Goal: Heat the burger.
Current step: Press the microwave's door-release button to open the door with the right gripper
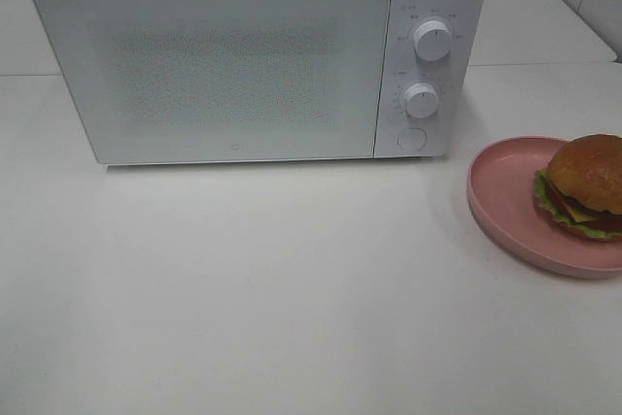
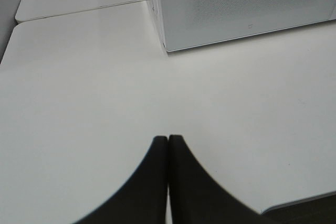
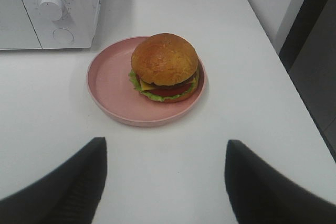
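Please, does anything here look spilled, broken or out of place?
Nothing stands out. The burger sits whole and upright on the pink plate, only off its middle. The microwave door is shut, and the table shows no spill.

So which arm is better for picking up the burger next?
Probably right: the right jaws stand open, pointing at the glossy golden-brown burger on the wide pink plate. The left jaws are shut over the white table, by the white microwave oven, with no burger in view.
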